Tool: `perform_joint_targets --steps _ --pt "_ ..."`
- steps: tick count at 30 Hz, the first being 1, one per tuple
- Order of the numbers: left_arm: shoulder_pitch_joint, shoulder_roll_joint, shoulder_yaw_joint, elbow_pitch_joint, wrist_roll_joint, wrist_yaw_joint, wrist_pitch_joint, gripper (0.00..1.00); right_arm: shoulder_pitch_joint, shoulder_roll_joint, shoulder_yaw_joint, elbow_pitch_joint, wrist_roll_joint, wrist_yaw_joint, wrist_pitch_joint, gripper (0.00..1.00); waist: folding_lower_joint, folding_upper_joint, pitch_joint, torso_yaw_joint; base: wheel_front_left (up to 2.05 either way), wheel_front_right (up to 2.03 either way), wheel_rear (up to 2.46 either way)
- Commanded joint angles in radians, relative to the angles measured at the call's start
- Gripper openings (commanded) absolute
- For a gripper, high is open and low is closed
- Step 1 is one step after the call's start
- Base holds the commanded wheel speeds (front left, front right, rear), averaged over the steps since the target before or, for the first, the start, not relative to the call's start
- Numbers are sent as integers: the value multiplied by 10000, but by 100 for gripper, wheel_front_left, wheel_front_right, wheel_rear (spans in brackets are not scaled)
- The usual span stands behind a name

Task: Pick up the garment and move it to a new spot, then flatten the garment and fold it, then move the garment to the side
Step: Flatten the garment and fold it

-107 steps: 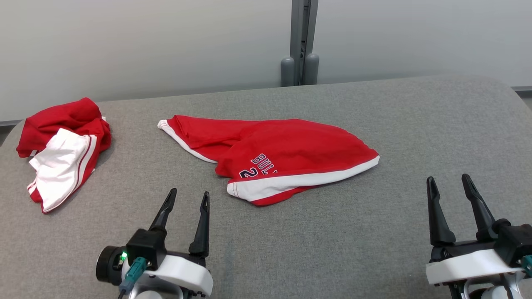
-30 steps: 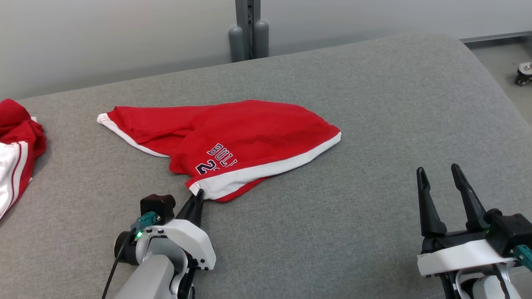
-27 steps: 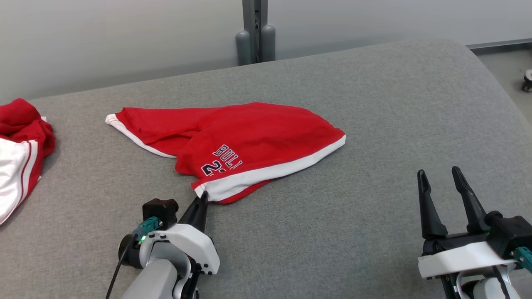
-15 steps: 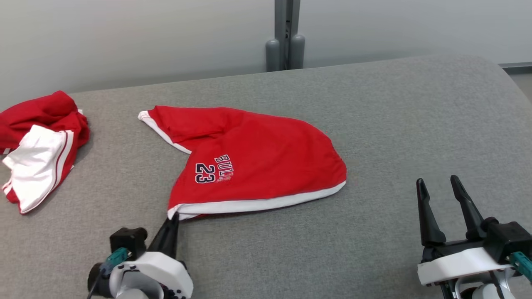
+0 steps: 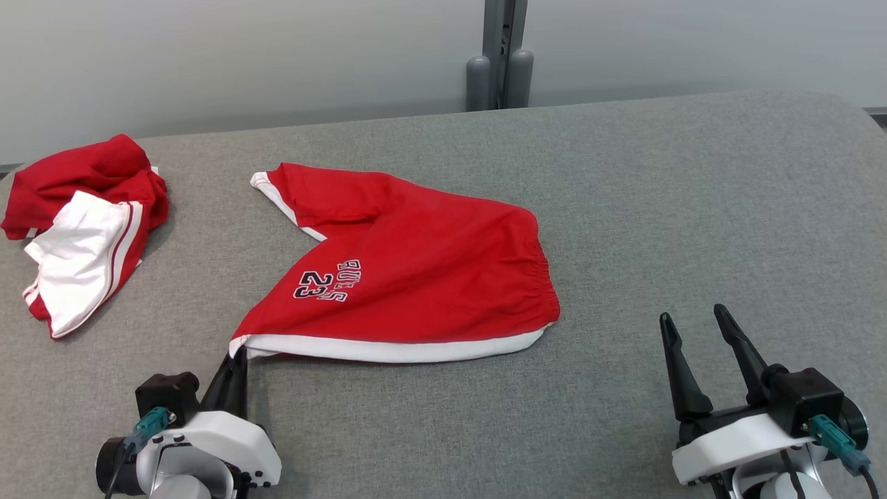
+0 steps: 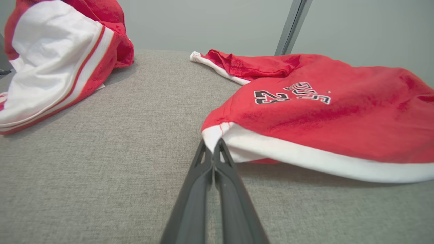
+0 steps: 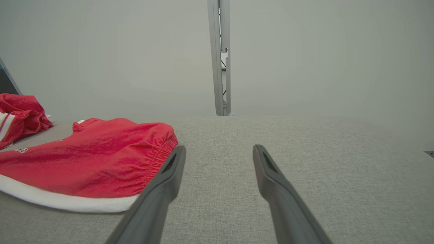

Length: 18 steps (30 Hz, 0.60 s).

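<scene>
Grey woven tabletop (image 5: 658,208) in the head view, and the red fabric shorts with white hem and dark 23 print (image 5: 429,277) lie spread mid-table, the left gripper (image 5: 235,355) pinched tight on their near-left hem corner; the right gripper (image 5: 694,313) stands near right, jaws spread wide, holding nothing; a crumpled red-and-white garment (image 5: 83,229) sits far left. Left wrist view: both fingers clamped together on that white corner; right wrist view: fingers parted over bare grey cloth, the shorts' gathered waistband just to their left.

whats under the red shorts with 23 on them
The grey table shows around the red shorts and beneath the corner pinched by the left end effector. Anything under the rest is covered by cloth.
</scene>
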Motion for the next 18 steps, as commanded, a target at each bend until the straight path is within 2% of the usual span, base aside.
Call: perform_joint_targets --steps 1,11,18 --pt "-135 -3 36 97 20 34 -14 0 -179 -64 -4 71 -17 3 -50 100 0 0 52 12 0 0 0" --pt "-226 -231 94 449 81 -81 -103 0 -358 -56 116 205 -56 5 -50 100 0 0 156 67 0 0 0" --pt "-315 -340 246 438 252 -108 -123 0 -697 -56 520 930 -711 3 -50 100 0 0 253 282 0 0 0"
